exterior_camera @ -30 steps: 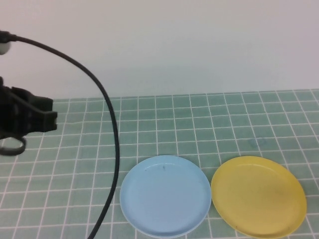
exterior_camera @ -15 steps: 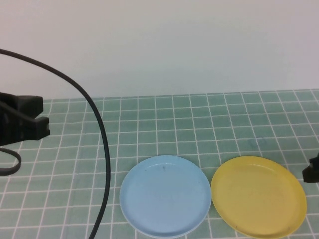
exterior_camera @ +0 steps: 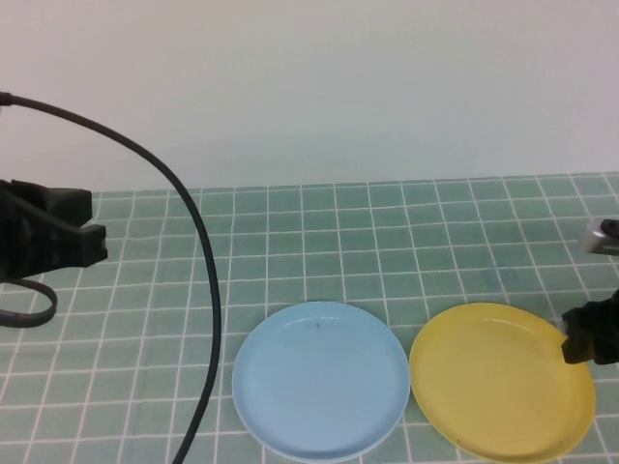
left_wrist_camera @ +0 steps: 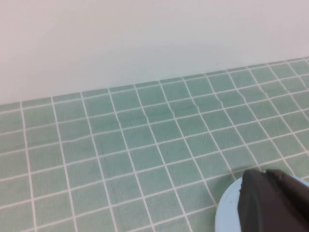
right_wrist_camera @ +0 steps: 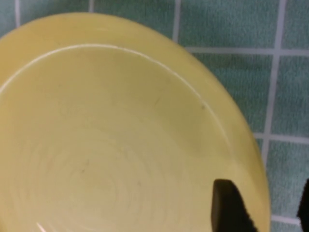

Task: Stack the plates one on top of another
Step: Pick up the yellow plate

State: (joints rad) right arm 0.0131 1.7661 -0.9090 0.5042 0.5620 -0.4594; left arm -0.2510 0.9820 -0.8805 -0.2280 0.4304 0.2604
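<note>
A light blue plate [exterior_camera: 319, 380] lies flat at the table's near middle. A yellow plate [exterior_camera: 501, 380] lies flat just right of it, almost touching. No white plate shows on its own. My right gripper [exterior_camera: 588, 335] is at the yellow plate's right rim. In the right wrist view it [right_wrist_camera: 268, 210] is open, with one finger [right_wrist_camera: 231, 209] over the plate's inside [right_wrist_camera: 106, 145] and the other outside the rim. My left gripper [exterior_camera: 53, 242] hangs raised at the far left. In the left wrist view its fingers [left_wrist_camera: 270, 203] lie together, with the blue plate's edge [left_wrist_camera: 227, 212] behind them.
The table is covered by a green mat with a white grid [exterior_camera: 387, 251]; a plain white wall stands behind. A black cable [exterior_camera: 208, 319] arcs from the left arm down past the blue plate's left side.
My right gripper has come in from the right edge and reached the yellow plate's right rim. My left arm has shifted slightly at the far left. The plates have not moved.
</note>
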